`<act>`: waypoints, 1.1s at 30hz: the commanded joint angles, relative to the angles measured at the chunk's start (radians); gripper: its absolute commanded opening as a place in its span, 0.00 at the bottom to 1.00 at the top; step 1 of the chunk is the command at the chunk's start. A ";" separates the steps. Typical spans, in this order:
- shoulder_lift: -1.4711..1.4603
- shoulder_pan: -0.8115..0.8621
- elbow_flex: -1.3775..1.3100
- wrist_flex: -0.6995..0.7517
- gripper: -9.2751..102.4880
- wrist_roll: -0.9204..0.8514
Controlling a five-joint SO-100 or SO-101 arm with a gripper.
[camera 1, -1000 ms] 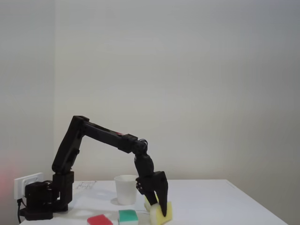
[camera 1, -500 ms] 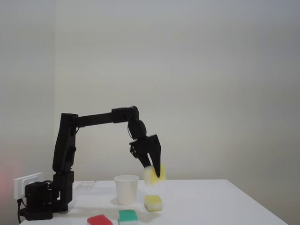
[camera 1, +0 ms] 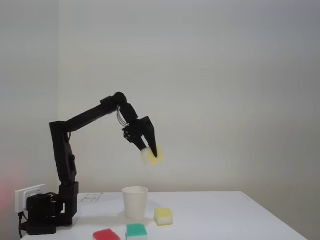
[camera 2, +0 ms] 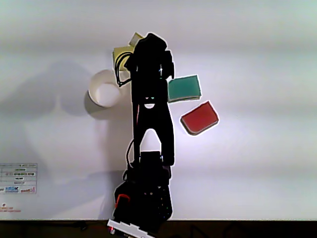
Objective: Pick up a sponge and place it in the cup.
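In the fixed view my gripper hangs high in the air, shut on a yellow sponge that sticks out below its fingertips. It is well above the white paper cup and slightly to its right. A second yellow sponge lies on the table just right of the cup. From above, the black arm runs up the middle. The cup stands to its left, a yellow sponge lies beyond the cup, and a yellow corner peeks out by the gripper.
A green sponge and a red sponge lie near the table's front edge in the fixed view, right of the arm from above. A wall socket sits beside the arm's base. A printed label lies at the lower left.
The gripper took one yellow sponge off the table and carried it up and to the left, from table level beside the other sponge to high above the cup.
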 commanded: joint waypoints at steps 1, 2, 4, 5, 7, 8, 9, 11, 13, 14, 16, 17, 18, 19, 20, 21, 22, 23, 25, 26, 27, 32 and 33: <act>0.114 -0.077 0.038 0.021 0.08 0.032; 0.133 -0.094 0.058 0.023 0.08 0.037; 0.172 -0.124 0.104 0.023 0.08 0.044; 0.192 -0.138 0.132 0.020 0.08 0.049; 0.225 -0.160 0.181 0.015 0.08 0.057; 0.242 -0.172 0.206 0.011 0.08 0.063; 0.258 -0.183 0.232 0.005 0.08 0.067; 0.290 -0.202 0.282 -0.012 0.08 0.078; 0.311 -0.215 0.325 -0.021 0.08 0.080; 0.321 -0.221 0.344 -0.025 0.08 0.083; 0.333 -0.232 0.379 -0.040 0.08 0.087; 0.337 -0.236 0.393 -0.049 0.08 0.089; 0.337 -0.241 0.405 -0.058 0.08 0.091; 0.337 -0.247 0.416 -0.067 0.08 0.095; 0.337 -0.252 0.425 -0.080 0.08 0.100; 0.334 -0.258 0.433 -0.092 0.08 0.103; 0.331 -0.262 0.437 -0.104 0.08 0.107; 0.328 -0.268 0.437 -0.115 0.08 0.110; 0.319 -0.282 0.440 -0.130 0.08 0.121; 0.316 -0.288 0.442 -0.133 0.08 0.126; 0.314 -0.295 0.448 -0.137 0.08 0.133; 0.337 -0.318 0.517 -0.167 0.08 0.158; 0.344 -0.318 0.537 -0.179 0.08 0.156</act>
